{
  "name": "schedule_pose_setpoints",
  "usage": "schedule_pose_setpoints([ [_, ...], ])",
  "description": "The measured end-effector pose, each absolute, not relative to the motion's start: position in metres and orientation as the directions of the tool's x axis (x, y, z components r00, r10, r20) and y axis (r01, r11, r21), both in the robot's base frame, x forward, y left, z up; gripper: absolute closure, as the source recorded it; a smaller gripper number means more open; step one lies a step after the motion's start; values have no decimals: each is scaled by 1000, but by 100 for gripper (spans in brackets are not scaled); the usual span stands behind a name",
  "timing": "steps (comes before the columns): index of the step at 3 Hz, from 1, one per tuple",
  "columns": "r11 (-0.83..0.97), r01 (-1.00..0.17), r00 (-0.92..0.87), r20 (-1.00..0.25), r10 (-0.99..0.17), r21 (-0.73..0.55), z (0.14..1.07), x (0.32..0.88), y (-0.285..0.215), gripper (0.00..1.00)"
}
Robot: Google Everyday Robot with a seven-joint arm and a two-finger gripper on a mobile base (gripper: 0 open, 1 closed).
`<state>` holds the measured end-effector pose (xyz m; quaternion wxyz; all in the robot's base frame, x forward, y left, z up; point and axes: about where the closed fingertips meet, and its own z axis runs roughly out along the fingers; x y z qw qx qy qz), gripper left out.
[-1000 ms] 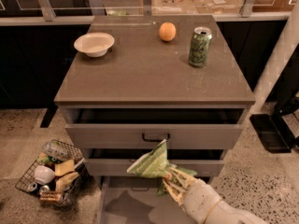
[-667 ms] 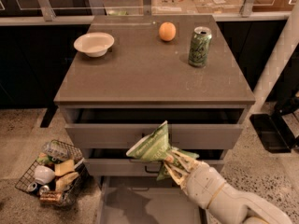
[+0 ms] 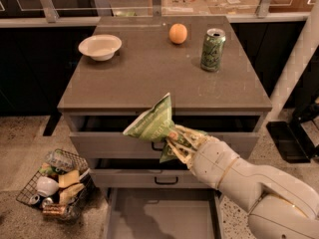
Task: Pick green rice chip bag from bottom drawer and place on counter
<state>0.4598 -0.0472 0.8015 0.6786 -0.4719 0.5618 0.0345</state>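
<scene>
**A:** What do we see at the gripper [image 3: 174, 141]?

**B:** It hangs in front of the upper drawer fronts, just below the counter [image 3: 149, 76] edge. It is clenched around the middle of the bag [image 3: 151, 123]. The bag is in the air, clear of the open bottom drawer [image 3: 164, 215], and its top corner pokes just above the counter's front lip.

**A:** What do we judge could go wrong from here?

**B:** First, the bag is held by its middle only. We expect the crinkly foil could slide out of the grip if the arm swings.

Second, the bag sits close to the lip, so moving forward before rising could snag or fold it against the edge.

Third, letting go too near the front could let it tip back off.

**A:** And farther out?

**B:** The bowl [image 3: 99, 47], orange [image 3: 178, 33] and can [image 3: 212, 49] stand near the back, well apart from the bag. Only a long reach would disturb them, and the can would topple most easily.
</scene>
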Motion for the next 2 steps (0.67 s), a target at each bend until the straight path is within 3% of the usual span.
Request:
schedule_pose_setpoints([
  [2, 451, -615, 385, -746, -543, -646, 873, 488, 14, 100],
])
